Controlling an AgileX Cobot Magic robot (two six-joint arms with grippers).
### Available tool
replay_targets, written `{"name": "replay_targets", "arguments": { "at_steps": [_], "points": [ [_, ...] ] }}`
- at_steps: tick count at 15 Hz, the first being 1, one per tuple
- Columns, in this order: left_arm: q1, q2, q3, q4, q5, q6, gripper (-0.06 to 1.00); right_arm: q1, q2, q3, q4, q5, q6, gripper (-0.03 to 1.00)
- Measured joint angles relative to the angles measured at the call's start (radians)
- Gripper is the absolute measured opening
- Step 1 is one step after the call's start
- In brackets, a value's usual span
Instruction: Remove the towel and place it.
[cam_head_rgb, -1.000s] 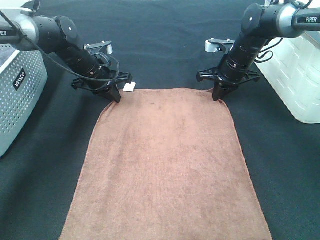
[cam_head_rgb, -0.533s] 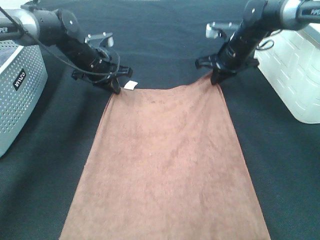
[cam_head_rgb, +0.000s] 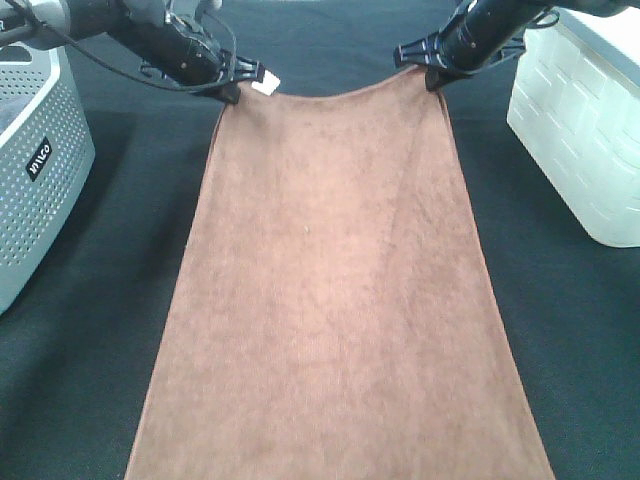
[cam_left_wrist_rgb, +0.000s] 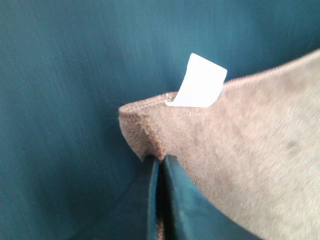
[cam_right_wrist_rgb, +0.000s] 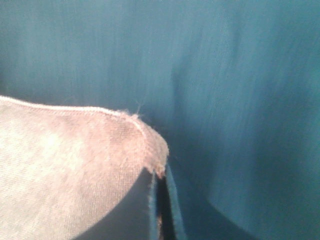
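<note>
From my remote station, both arms grip the far end of the large reddish-brown terry towel (cam_head_rgb: 335, 290), one corner apiece, over the black table cloth (cam_head_rgb: 110, 380). My left gripper (cam_head_rgb: 231, 92) is pinched tight on the far-left corner; the left wrist view shows its two dark fingers (cam_left_wrist_rgb: 150, 200) pressed together with the stitched brown corner (cam_left_wrist_rgb: 145, 135) squeezed between them. A small white tag (cam_left_wrist_rgb: 200, 82) sticks up from the hem just beside that grip, and it shows in the overhead view too (cam_head_rgb: 265, 84). My right gripper (cam_head_rgb: 436, 80) is clamped on the far-right corner in the same way, the fraying corner (cam_right_wrist_rgb: 150, 150) wedged between its closed fingers (cam_right_wrist_rgb: 170, 210).

The far hem sags slightly between the two grips, dipping toward the middle, and soft creases run lengthwise down the cloth from each held corner. The towel narrows toward the grippers and widens toward the near edge of the overhead view, where it runs out of sight; how much of it rests on the table cloth I cannot tell.

A grey perforated plastic basket (cam_head_rgb: 35, 170) sits at the left of the scene, apart from the towel's edge. A white ribbed plastic bin (cam_head_rgb: 580, 130) sits at the right, also clear of the cloth.
</note>
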Motion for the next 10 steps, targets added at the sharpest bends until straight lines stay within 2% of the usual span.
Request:
{"name": "replay_targets", "arguments": {
  "at_steps": [5,10],
  "points": [
    [0.000,0.000,0.000,0.036,-0.150,0.000,0.00,0.000,0.000,-0.008,-0.002,-0.111,0.000,0.00],
    [0.000,0.000,0.000,0.050,-0.192,0.000,0.00,0.000,0.000,-0.008,-0.003,-0.148,0.000,0.00]
  ]
}}
